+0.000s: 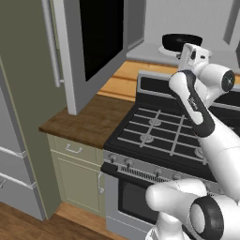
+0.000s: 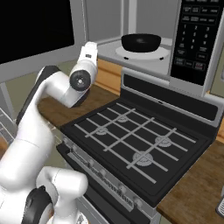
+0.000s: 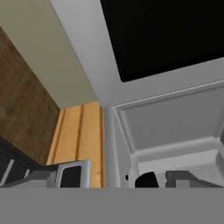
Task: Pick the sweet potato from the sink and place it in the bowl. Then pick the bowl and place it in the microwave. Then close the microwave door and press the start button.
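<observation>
So the gripper [image 3: 118, 177] is spread about as wide as it goes and holding nothing. In the hand view its two dark finger tips poke up at the bottom, one over the black stove and the other over the pale grey floor of the microwave [image 3: 175, 127]. The hand sits right at the oven's front left corner, near the hinge side of the microwave door [image 3: 166, 35], which stands wide open with its glossy black window facing the arm.

The bowl [image 2: 141, 42] is already on the white turntable plate [image 2: 131, 54] inside. I can't make out the sweet potato from these angles; judging by how things lie, it's probably sitting in the bowl. So the step in hand looks like closing the door.

How I'd do it: don't try to pinch the door, it's a big flat panel. Get the hand round to the outer face of it, the side away from the oven, and push with the fingers or the wrist. Contact far from the hinge, out near the free edge [image 1: 72, 93], gives more leverage and less chance of slipping off. Follow the arc of the swing, not a straight line.

Watch the elbow [image 1: 187, 89] over the stove [image 1: 159, 131] too. The start button on the black control panel [image 2: 197, 39] comes after that.
</observation>
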Motion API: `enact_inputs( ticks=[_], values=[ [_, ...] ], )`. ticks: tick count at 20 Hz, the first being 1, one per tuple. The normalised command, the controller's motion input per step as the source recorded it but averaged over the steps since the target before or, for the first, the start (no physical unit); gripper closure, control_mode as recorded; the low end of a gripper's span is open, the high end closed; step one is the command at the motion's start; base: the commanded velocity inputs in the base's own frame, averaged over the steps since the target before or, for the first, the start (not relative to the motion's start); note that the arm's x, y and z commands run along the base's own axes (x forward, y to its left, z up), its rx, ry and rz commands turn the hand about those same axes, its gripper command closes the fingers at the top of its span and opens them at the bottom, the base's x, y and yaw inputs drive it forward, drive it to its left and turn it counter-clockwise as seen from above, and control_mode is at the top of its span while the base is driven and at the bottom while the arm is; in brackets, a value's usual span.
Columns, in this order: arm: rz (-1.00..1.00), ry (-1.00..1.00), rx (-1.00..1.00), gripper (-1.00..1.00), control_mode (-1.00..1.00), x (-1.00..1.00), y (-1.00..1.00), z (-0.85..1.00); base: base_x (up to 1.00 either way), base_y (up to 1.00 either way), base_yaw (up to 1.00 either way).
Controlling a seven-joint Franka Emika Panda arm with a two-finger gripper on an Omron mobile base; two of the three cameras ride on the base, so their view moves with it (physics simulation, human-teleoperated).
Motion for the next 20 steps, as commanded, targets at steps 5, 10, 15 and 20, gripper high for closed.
enact_inputs(
  ticks=[5, 10, 15, 20],
  values=[
    [0.08, 0.13, -0.01, -1.00, -1.00, -1.00, 0.53, 0.43, 0.00, 0.00, 0.00],
    [0.10, 0.21, 0.01, -1.00, -1.00, -1.00, 0.54, 0.11, 0.00, 0.00, 0.00],
    [0.06, 0.01, 0.10, -1.00, -1.00, -1.00, 0.51, 0.00, 0.00, 0.00, 0.00],
    [0.03, 0.00, 0.15, -1.00, -1.00, -1.00, 0.51, -0.01, 0.00, 0.00, 0.00]
  ],
)
